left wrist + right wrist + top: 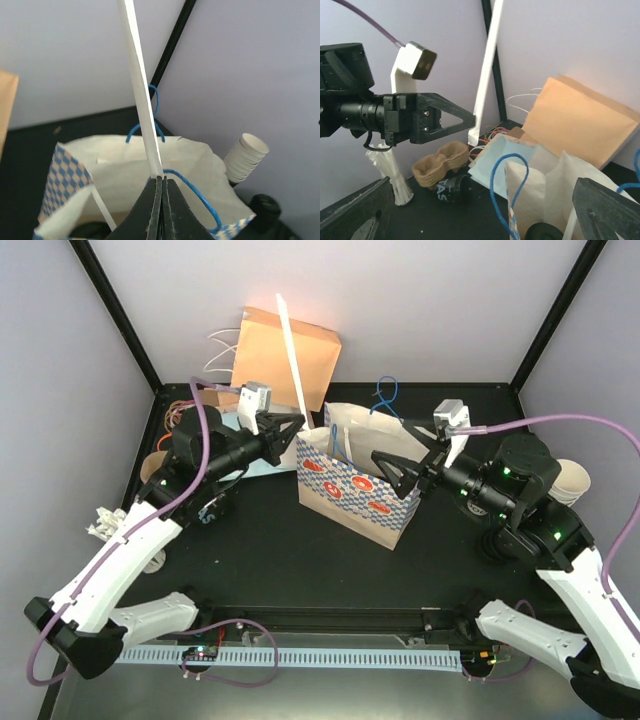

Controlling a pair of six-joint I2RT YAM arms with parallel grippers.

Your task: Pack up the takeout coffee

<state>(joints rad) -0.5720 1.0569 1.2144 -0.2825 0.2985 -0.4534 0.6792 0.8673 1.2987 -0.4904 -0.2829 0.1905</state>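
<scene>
My left gripper (299, 424) is shut on the lower end of a long white paper-wrapped straw (292, 345), which stands upright and tilts slightly. It hovers over the left rim of the open blue-checked paper bag (350, 488). In the left wrist view the jaws (161, 178) pinch the straw (140, 90) above the bag's mouth (125, 165). My right gripper (389, 474) stands open at the bag's right rim with nothing between its fingers (607, 212). The takeout coffee cup is hidden. Only a black round lid (543, 233) shows inside the bag (545, 190).
A brown paper bag (287, 352) leans on the back wall. A stack of white cups (572, 482) stands at the right. Left of the bag lie a cardboard cup carrier (440, 160), a dark can (449, 188), a bundle of white straws (395, 175) and light-blue paper (500, 160).
</scene>
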